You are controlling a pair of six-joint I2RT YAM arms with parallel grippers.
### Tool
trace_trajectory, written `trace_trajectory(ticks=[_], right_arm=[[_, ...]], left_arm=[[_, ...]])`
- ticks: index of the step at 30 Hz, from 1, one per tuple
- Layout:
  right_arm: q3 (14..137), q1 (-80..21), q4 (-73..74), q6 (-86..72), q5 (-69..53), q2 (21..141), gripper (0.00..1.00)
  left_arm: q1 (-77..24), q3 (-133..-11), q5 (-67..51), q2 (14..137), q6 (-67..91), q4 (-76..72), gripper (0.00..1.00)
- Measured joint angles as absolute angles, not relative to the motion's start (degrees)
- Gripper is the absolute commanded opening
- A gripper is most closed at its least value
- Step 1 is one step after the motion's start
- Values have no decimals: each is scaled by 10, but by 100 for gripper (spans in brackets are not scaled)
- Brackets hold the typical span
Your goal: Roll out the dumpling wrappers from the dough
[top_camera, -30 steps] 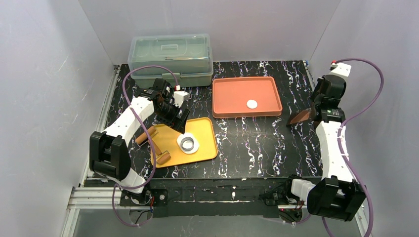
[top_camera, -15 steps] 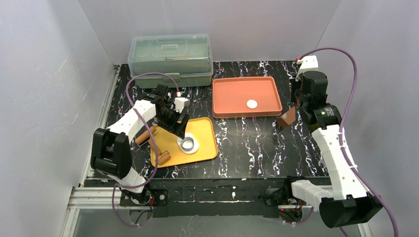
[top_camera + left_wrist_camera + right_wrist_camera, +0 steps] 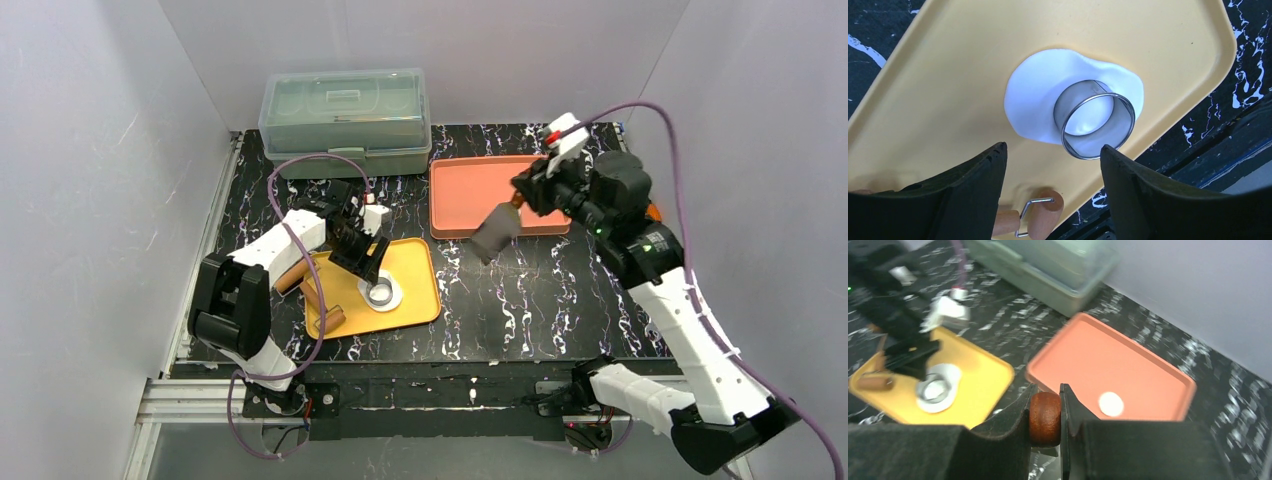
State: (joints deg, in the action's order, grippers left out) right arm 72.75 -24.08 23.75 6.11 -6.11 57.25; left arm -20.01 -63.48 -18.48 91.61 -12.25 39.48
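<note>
the ring point(image 3: 1068, 110) on the dough point(image 3: 1033, 95) lies straight ahead of the parted jaws of the left gripper point(image 3: 1052, 150) — the right gripper point(image 3: 1047, 387), clamped on a wooden handle point(image 3: 1045, 419), hangs well apart.

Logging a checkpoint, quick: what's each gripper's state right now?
Left gripper: open, holding nothing.
Right gripper: closed on the wooden tool handle.

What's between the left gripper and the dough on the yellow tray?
Only the metal ring: it stands on the dough, right below the left gripper and its open jaws. Nothing else visible blocks the way.
</note>
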Motion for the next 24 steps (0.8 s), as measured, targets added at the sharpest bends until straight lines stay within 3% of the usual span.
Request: trace_trajectory(ticks=[10,18,24], right_arm=[[680,-489,118,131,-104,612,1],[678,-604,86,206,-82,668,1],[677,-616,86,243,-64,693,1]], left_arm=[[-209,-620,-167,930,-113,371,57],[-209,-614,-167,930,-109,364,55],[-209,-613,-170,930,-106,363,53]])
